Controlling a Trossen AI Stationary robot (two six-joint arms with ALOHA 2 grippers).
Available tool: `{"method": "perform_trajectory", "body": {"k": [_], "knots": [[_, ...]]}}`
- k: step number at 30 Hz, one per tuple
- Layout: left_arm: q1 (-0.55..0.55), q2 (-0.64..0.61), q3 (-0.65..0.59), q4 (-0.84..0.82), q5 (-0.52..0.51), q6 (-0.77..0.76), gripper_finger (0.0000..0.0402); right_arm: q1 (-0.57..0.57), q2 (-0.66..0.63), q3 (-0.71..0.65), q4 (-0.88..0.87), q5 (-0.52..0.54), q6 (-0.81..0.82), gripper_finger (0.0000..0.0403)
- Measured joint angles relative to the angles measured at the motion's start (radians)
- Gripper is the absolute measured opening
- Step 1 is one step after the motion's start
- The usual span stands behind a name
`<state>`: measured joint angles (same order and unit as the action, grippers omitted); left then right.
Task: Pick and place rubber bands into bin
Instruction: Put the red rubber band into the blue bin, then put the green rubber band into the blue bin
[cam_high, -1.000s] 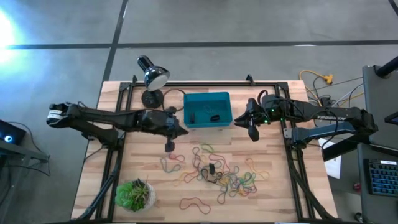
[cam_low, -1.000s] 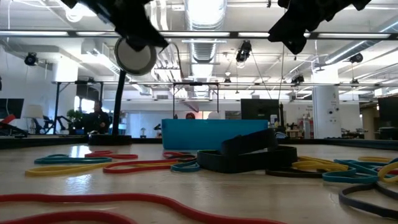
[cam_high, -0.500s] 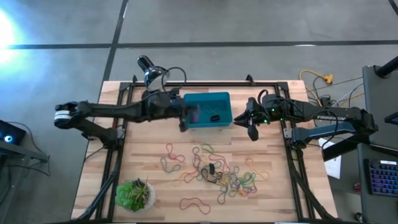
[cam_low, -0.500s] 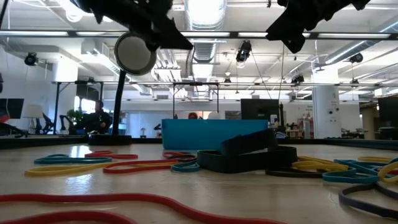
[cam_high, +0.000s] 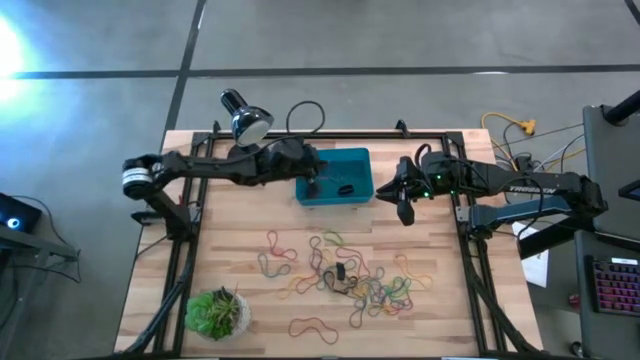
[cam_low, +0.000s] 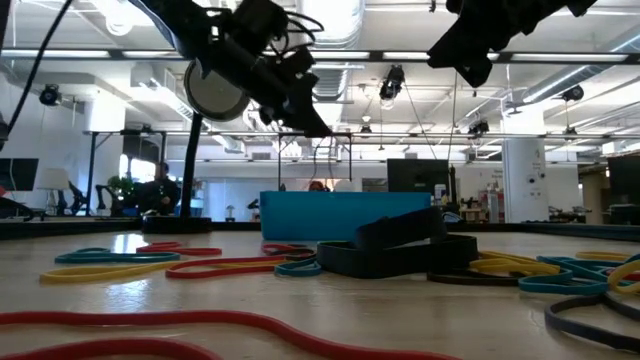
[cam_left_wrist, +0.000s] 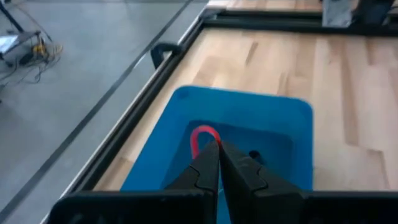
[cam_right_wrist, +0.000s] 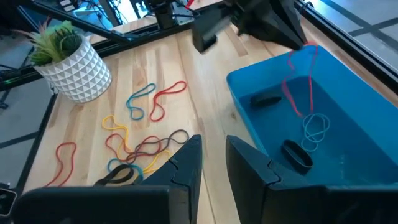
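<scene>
Left wrist view, left fingers (cam_left_wrist: 219, 155): pressed together on a red rubber band (cam_left_wrist: 200, 138), whose loop shows just past the tips, over the inside of the teal bin (cam_left_wrist: 273, 112).
Right wrist view, same band (cam_right_wrist: 300, 81): it hangs as a long thin loop from the left arm's tip down into the bin (cam_right_wrist: 367, 99); whether its lower end touches the floor I cannot tell.
Right fingers (cam_right_wrist: 211, 165): parted with a clear gap, holding nothing, hovering off the bin's right side above the surface (cam_right_wrist: 186, 68).
Already in the bin: a pale blue band (cam_right_wrist: 316, 129) and two dark bands (cam_right_wrist: 295, 154).
Left to do: a loose tangle of rubber bands (cam_high: 350, 275) lies on the surface (cam_high: 450, 320) in front of the bin (cam_high: 333, 177), with a red one (cam_high: 312, 326) apart near the front edge.
Risk, snagging: if the fingers open only a little, the floppy band may cling to a pad and ride back out as the arm lifts.
Risk, drape: released off-centre, the long loop could fall across the low wall and slip out.
Risk, lamp: the left arm passes close by the lamp (cam_high: 246, 120); a wide swing back could knock it.
Risk, tangle: the next grab may pull up several linked bands.
</scene>
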<state>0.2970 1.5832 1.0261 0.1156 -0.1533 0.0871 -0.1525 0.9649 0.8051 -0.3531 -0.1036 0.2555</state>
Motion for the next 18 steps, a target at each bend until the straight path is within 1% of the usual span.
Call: {"method": "perform_trajectory", "body": {"k": [4, 12, 15, 18], "knots": [[0.0, 0.033, 0.019, -0.029, -0.013, 0.0, 0.0, 0.0, 0.0, -0.003, -0.001, 0.0, 0.0, 0.0062], [0.003, 0.031, 0.015, -0.057, -0.01, 0.007, 0.0001, 0.0, 0.0, -0.013, -0.001, 0.0, -0.001, 0.0064], [0.003, 0.03, 0.015, -0.056, -0.01, 0.007, 0.0012, 0.0, 0.0, -0.016, -0.001, 0.002, -0.003, 0.0065], [0.003, 0.03, 0.015, -0.059, -0.009, 0.007, 0.0036, 0.0, 0.0, -0.018, 0.0, 0.002, -0.015, 0.0064]]}}
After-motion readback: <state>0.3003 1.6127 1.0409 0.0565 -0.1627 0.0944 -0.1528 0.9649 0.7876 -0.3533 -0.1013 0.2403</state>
